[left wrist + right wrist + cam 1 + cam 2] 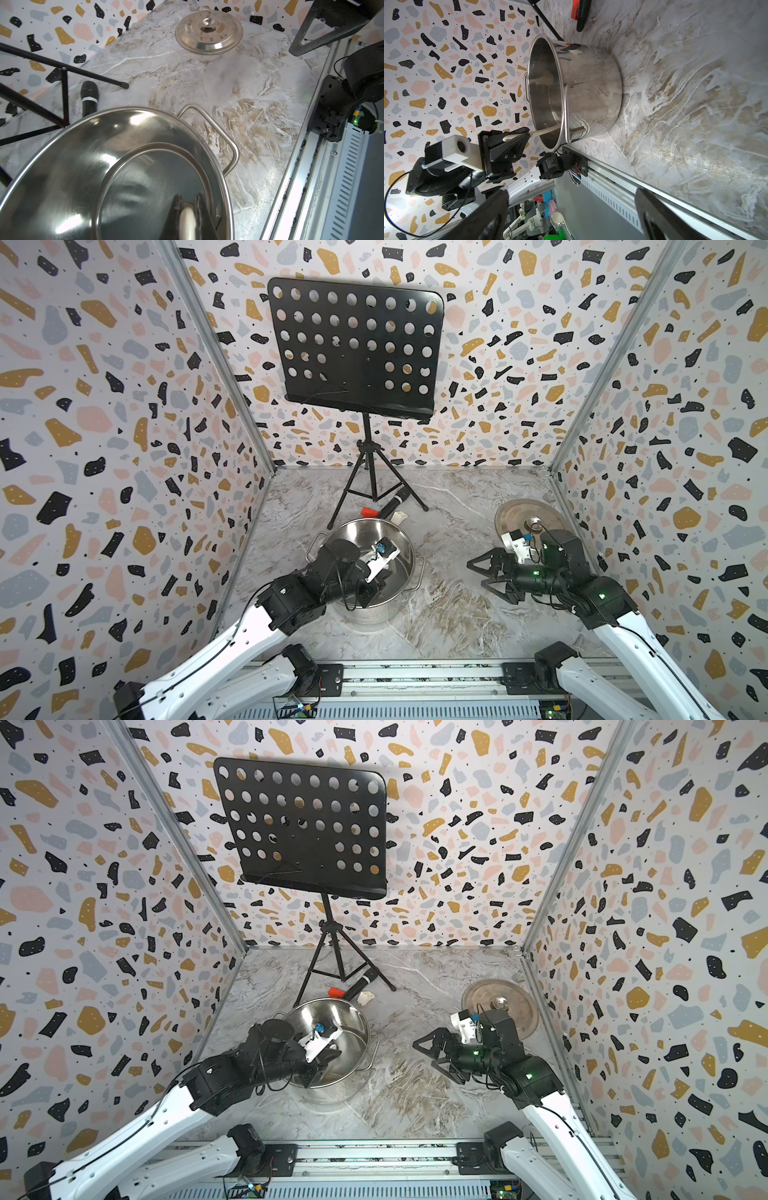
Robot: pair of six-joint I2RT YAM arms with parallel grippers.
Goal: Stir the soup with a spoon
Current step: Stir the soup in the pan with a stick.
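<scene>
- pot (593, 93) was shiny bare steel; lid (199, 41), far right, matched
- spoon (544, 131) was cream-white
- table (449, 605) was grey-white marble, tan veining
- walls (104, 427) had white terrazzo print: black, mustard, pink, grey-blue chips
- music stand (353, 348), far, was black with a round-hole grid
- microphone (89, 95) was black

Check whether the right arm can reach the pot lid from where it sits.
Probably yes, after turning: the right gripper is open and empty, pointing toward the pot, and the lid lies bare on the table just beyond that arm's wrist.
</scene>
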